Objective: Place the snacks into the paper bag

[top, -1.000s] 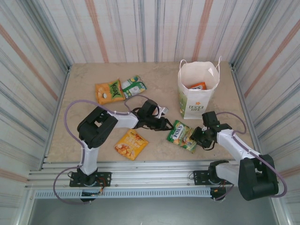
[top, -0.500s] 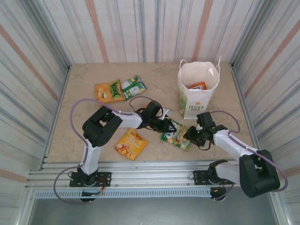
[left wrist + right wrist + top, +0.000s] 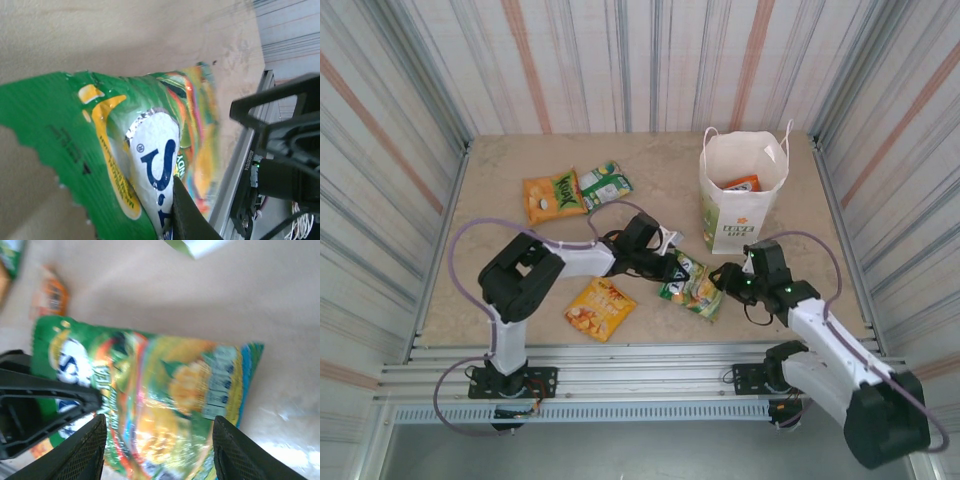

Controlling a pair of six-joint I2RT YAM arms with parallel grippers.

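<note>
The green FOX'S bag (image 3: 694,286) lies at front centre, its left end raised. My left gripper (image 3: 670,267) is shut on that end; one dark finger (image 3: 187,220) presses on the white logo of the bag (image 3: 150,150). My right gripper (image 3: 726,282) is open at the bag's right end, its two fingers over the bag's face. The white paper bag (image 3: 740,200) stands upright behind, with an orange packet (image 3: 743,184) inside. An orange packet (image 3: 552,195), a green-white packet (image 3: 605,183) and a yellow-orange bag (image 3: 600,307) lie on the table.
Corrugated walls enclose the beige table (image 3: 500,160) on three sides, and a metal rail (image 3: 620,355) runs along the front edge. A small blurred orange packet (image 3: 52,295) lies beyond the green bag. The paper bag's corner (image 3: 197,246) is close above the right gripper.
My left gripper closed on the green bag's left end. My right gripper moved left along the bag's right end.
</note>
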